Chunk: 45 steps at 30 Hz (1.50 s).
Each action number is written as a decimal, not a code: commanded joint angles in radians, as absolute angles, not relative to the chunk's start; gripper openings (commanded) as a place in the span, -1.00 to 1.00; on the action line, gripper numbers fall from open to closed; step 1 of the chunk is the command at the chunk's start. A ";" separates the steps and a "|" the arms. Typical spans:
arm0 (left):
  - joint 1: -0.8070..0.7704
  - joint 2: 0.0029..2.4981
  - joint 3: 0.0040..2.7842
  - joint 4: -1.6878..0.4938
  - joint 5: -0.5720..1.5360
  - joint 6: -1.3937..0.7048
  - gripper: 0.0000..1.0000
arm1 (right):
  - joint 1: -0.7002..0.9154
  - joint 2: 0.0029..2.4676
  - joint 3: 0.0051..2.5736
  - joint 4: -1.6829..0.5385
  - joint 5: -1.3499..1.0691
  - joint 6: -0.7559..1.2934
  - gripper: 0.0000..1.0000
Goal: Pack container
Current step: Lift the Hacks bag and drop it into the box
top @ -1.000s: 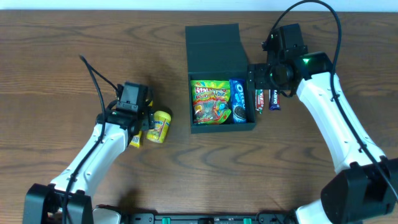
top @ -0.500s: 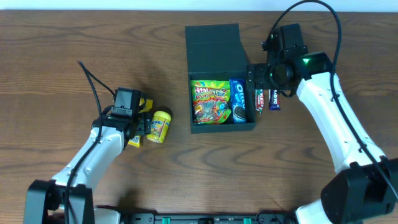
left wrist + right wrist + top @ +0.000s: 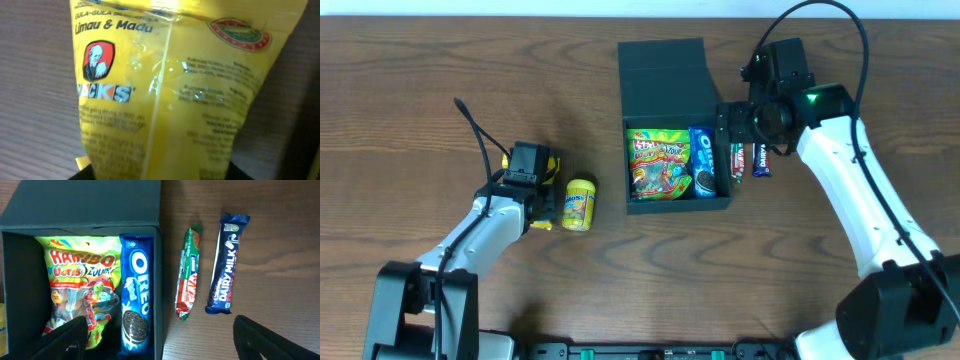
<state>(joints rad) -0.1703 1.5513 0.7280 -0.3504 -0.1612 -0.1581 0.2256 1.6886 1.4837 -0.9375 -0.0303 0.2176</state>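
Observation:
The dark green container [image 3: 724,203] stands open at centre, its lid [image 3: 665,70] folded back. Inside lie a Haribo bag [image 3: 662,164] and an Oreo pack [image 3: 703,160]; the right wrist view shows the same Haribo bag [image 3: 80,287] and Oreo pack [image 3: 136,295]. My right gripper [image 3: 735,125] hangs open over the container's right wall [image 3: 159,280], its jaws wide apart. Far to the left, my left gripper [image 3: 542,195] is closing on a yellow Jacks packet [image 3: 170,85], which fills the left wrist view and narrows between the dark fingers at the bottom.
On the wood just right of the container lie a green-and-red bar [image 3: 189,275] and a blue Dairy Milk bar [image 3: 227,265]. A small yellow tub-shaped snack [image 3: 579,204] sits on the table right of the left gripper.
The left gripper shifted slightly over the yellow packet and is closing its jaws onto it. The right arm has stayed where it was.

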 commanded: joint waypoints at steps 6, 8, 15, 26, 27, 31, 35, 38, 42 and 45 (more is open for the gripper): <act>-0.166 1.542 0.822 -0.432 -0.168 -0.199 -0.44 | 0.167 1.691 1.478 -0.942 -0.035 0.204 0.86; -0.166 1.523 0.878 -0.477 -0.168 -0.199 -0.49 | 0.135 1.690 1.478 -0.956 -0.034 0.204 0.86; -0.214 1.449 1.076 -0.584 -0.161 -0.242 -0.67 | 0.015 1.690 1.478 -0.997 -0.035 0.204 0.86; -0.554 1.491 1.154 -0.487 -0.087 -0.684 -0.87 | -0.059 1.690 1.478 -1.039 -0.035 0.205 0.88; -0.570 1.509 1.154 -0.480 -0.087 -0.725 -0.88 | -0.059 1.690 1.478 -1.040 -0.035 0.207 0.89; -0.633 1.595 1.154 -0.405 -0.084 -0.790 -0.88 | -0.059 1.690 1.478 -1.046 -0.035 0.209 0.89; -0.679 1.646 1.155 -0.345 -0.090 -0.841 -0.88 | -0.059 1.690 1.478 -1.053 -0.035 0.209 0.90; -0.701 1.660 1.155 -0.337 -0.116 -0.901 -0.88 | -0.059 1.690 1.478 -1.053 -0.035 0.212 0.91; -0.702 1.661 1.155 -0.321 -0.112 -0.905 -0.66 | -0.059 1.690 1.478 -1.053 -0.036 0.213 0.93; -0.701 1.660 1.155 -0.322 -0.112 -0.904 -0.03 | -0.059 1.690 1.478 -1.059 -0.053 0.212 0.96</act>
